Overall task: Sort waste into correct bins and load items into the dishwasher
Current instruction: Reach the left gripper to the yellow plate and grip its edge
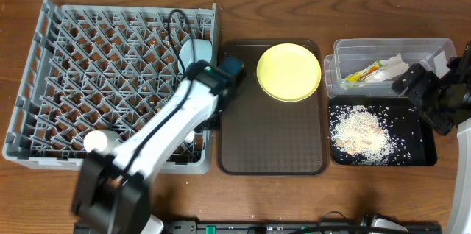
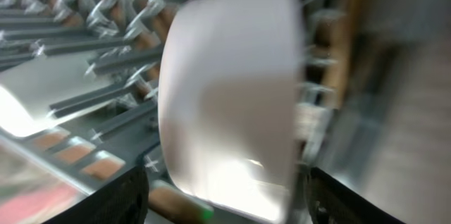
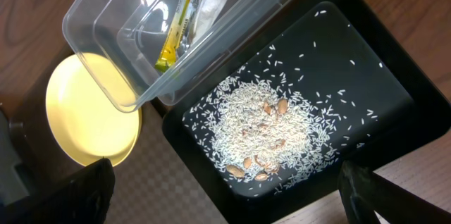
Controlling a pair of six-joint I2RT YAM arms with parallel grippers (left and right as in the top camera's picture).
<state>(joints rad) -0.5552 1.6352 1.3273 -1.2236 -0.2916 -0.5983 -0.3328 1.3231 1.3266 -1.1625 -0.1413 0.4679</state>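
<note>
The grey dish rack (image 1: 44,79) stands at the left. My left gripper (image 1: 224,72) is at its right edge, open near a pale, blurred bowl (image 2: 232,104) standing on edge among the pegs. In the overhead view it looks light blue (image 1: 197,50). A white cup (image 1: 97,142) sits at the rack's front. The yellow plate (image 1: 288,72) lies on the brown tray (image 1: 272,146). The clear tub (image 1: 390,45) holds the wrapper (image 3: 182,20) and napkin (image 1: 390,68). Rice scraps (image 3: 261,132) lie in the black tray (image 3: 366,62). My right gripper (image 3: 225,203) is open and empty above it. The chopsticks are out of view.
A few brown nut-like pieces (image 3: 246,168) lie in the rice pile. The left arm (image 1: 147,146) crosses the rack's front right corner. The right arm (image 1: 441,101) hangs over the right ends of the tub and black tray. Bare wood table (image 1: 294,197) runs along the front.
</note>
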